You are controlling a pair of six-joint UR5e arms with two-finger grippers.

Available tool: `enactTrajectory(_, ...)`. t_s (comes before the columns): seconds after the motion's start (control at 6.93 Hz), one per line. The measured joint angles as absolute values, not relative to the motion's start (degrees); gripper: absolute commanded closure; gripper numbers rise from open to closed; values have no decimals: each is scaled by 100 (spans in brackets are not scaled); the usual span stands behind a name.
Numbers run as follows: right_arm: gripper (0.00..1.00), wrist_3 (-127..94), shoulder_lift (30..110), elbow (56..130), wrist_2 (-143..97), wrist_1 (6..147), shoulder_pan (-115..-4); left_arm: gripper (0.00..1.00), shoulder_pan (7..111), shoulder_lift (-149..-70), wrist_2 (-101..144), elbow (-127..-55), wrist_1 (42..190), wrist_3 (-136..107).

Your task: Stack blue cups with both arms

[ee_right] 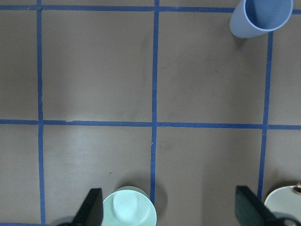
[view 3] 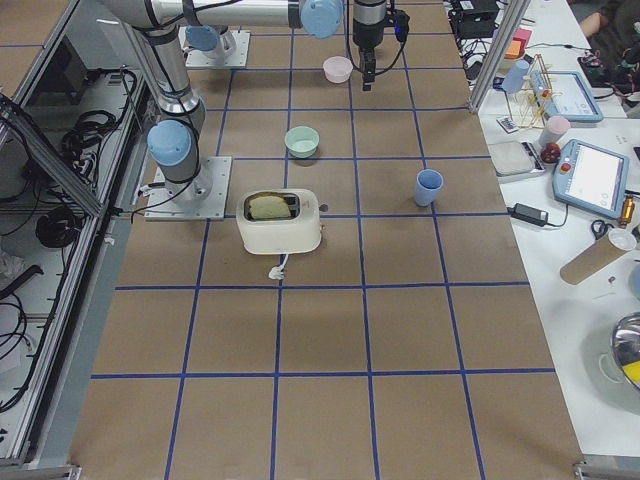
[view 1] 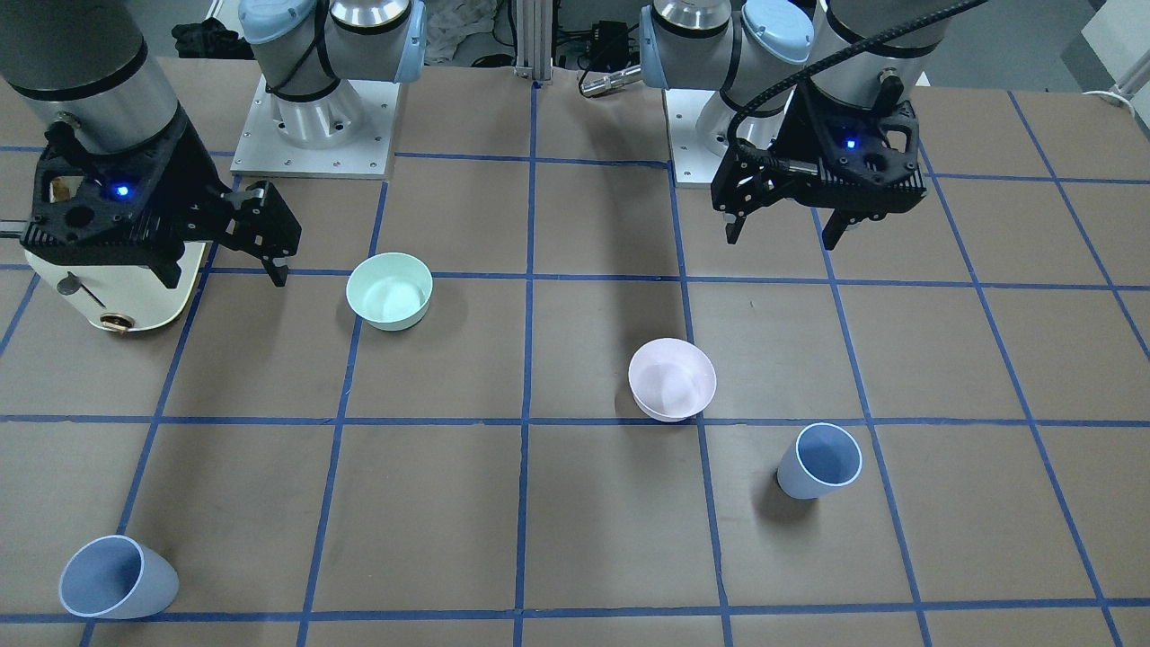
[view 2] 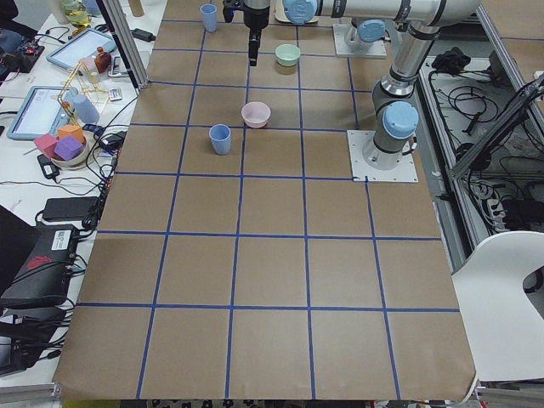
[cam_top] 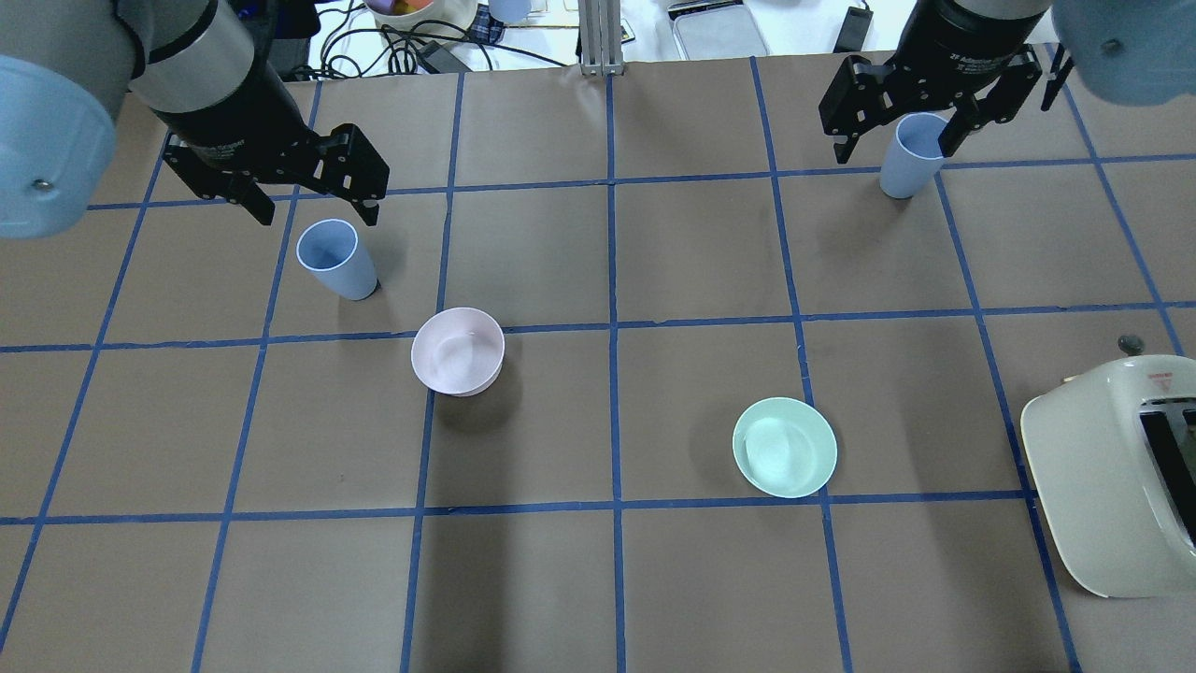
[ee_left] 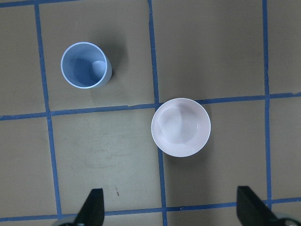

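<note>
Two pale blue cups stand upright and far apart on the table. One cup (cam_top: 336, 259) stands next to the pink bowl (cam_top: 458, 350); it also shows in the left wrist view (ee_left: 86, 66). My left gripper (cam_top: 318, 220) hangs open and empty high above the table, just short of that cup. The other cup (cam_top: 911, 154) stands at the far right; it also shows in the right wrist view (ee_right: 261, 16). My right gripper (cam_top: 895, 150) hangs open and empty high above the table near it. Neither gripper touches a cup.
A mint-green bowl (cam_top: 785, 447) sits right of centre. A cream toaster (cam_top: 1112, 477) stands farther right on the table. Blue tape lines grid the brown table (cam_top: 607, 579). Clutter lies beyond the far edge.
</note>
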State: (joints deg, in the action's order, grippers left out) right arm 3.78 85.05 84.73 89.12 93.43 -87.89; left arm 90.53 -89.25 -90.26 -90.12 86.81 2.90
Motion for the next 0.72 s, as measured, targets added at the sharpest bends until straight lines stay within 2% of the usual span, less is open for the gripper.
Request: enactTrajectory(0.72,0,378,8508,8473,8912,9345,-8789,0,9006,-9062,-9023,-8975,8614,315)
